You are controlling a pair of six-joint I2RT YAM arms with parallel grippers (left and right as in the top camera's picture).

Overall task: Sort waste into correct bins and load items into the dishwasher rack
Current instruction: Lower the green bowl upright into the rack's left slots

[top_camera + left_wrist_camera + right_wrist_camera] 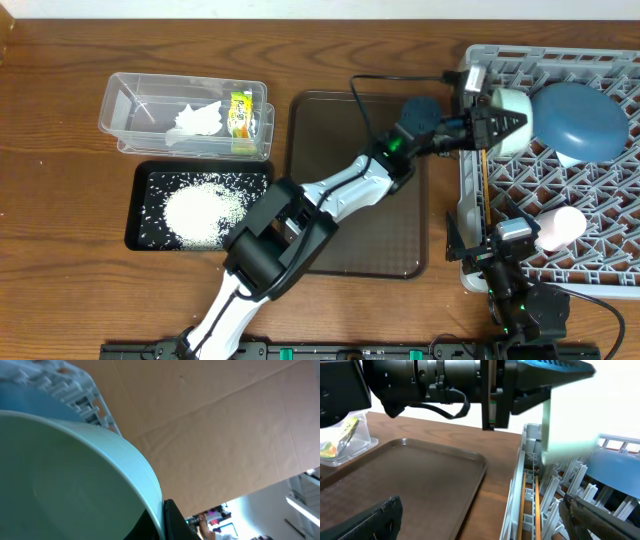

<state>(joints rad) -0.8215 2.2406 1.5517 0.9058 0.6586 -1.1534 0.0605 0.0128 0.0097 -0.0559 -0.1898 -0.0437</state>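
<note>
My left gripper (497,122) is shut on the rim of the pale green-rimmed bowl (512,106) and holds it over the upper left part of the grey dishwasher rack (600,66). In the left wrist view the bowl (65,475) fills the lower left of the frame, its rim pinched in the jaws (161,521). The blue dish (580,122) leans in the rack beside it. The pinkish cup (560,226) and the chopsticks (484,185) lie in the rack. My right gripper (480,517) is open and empty low by the rack's left edge, near the chopsticks (530,505).
The clear tub (130,100) holds the white tissue (198,118) and the yellow-green wrapper (240,120). The black tray (145,190) holds the rice grains (205,210). The brown serving tray (330,130) lies under my left arm, between the bins and the rack.
</note>
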